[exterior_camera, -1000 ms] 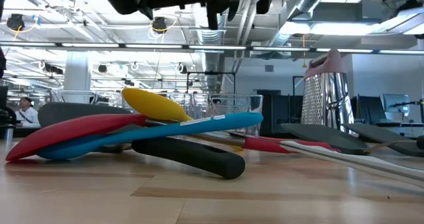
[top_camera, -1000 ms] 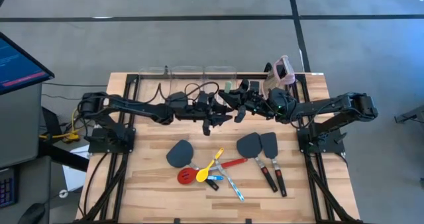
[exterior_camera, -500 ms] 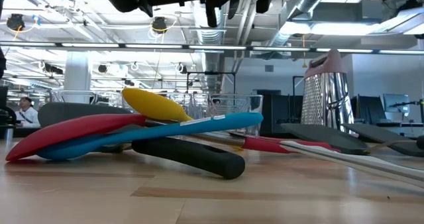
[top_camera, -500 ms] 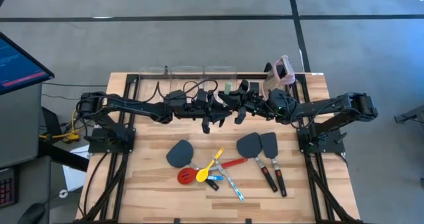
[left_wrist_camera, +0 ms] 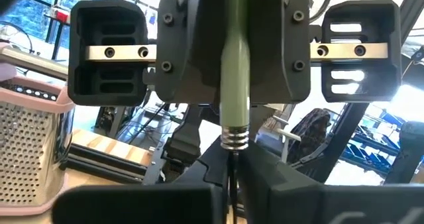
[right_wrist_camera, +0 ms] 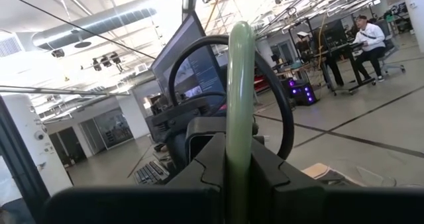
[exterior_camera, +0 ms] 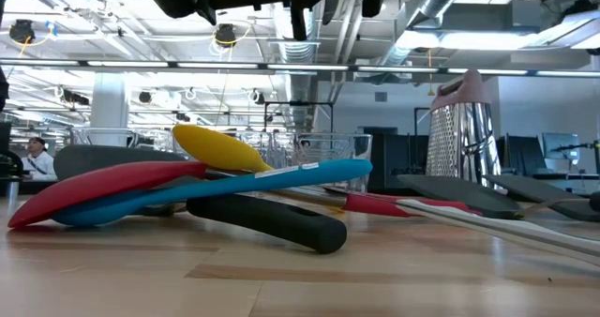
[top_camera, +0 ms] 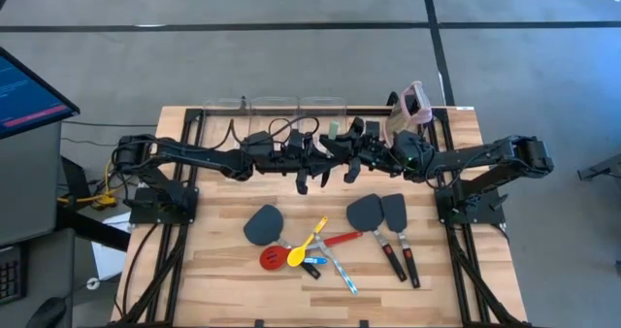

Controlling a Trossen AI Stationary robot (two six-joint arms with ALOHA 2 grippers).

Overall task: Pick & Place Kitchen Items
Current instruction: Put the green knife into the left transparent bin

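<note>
Left wrist view shows your left gripper [left_wrist_camera: 233,159] newly clamped on the green-handled tool [left_wrist_camera: 234,71] at frame centre, right gripper [right_wrist_camera: 240,163] also gripping: handover under way.

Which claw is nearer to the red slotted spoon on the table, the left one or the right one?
Left. The left claw hangs in the air well behind the red slotted spoon; the right claw is farther back, toward the clear bins.

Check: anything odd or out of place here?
One thing: the pale green-handled metal tool hangs in mid-air gripped by both hands, right hand on its handle, left hand on its thin metal end. Nothing spilled or damaged.
</note>
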